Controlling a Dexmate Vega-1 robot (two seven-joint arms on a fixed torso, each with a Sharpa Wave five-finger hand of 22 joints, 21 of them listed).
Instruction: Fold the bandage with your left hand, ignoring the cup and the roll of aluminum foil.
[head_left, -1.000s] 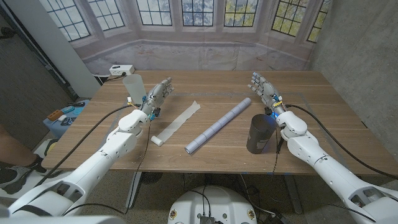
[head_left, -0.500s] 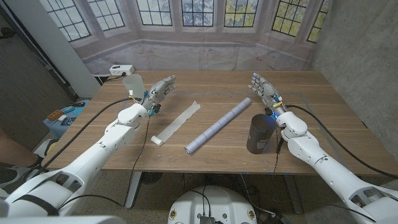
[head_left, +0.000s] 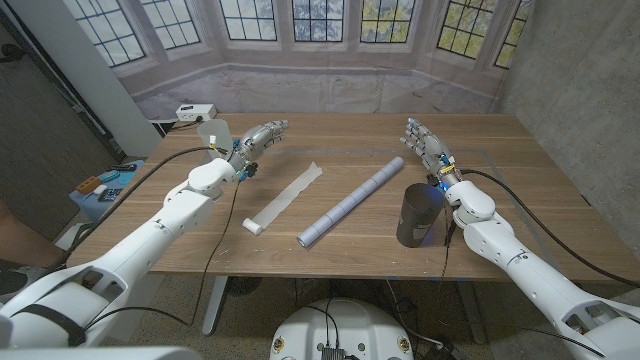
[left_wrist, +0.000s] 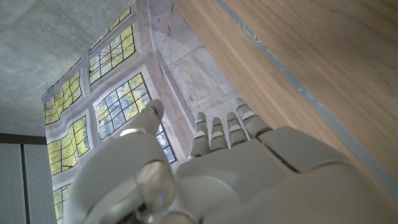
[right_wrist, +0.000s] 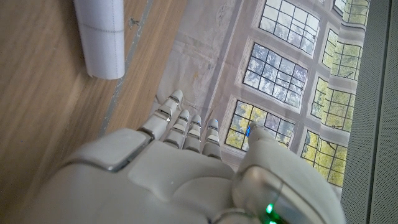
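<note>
The left hand (head_left: 255, 141) is above the far left part of the wooden table (head_left: 520, 190), with its fingers (head_left: 275, 127) stretched out and apart, and it holds nothing. In the left wrist view the same hand (left_wrist: 205, 168) shows its palm, fingers straight, with the table edge beside them. Just beside this hand, toward the left edge of the table, stands a translucent cup (head_left: 214, 136). The bandage (head_left: 284, 196) lies flat on the table near the hand, not touching it: a long white strip placed diagonally, with its near end rolled a little. Next to it, more to the middle, lies the roll of aluminum foil (head_left: 351, 201), also diagonal and nearly parallel to the bandage. Its end shows in the right wrist view (right_wrist: 99, 37). The right hand (head_left: 425, 147) is at the far right side, fingers open and empty. Near its wrist stands a dark cylinder (head_left: 418, 215).
</note>
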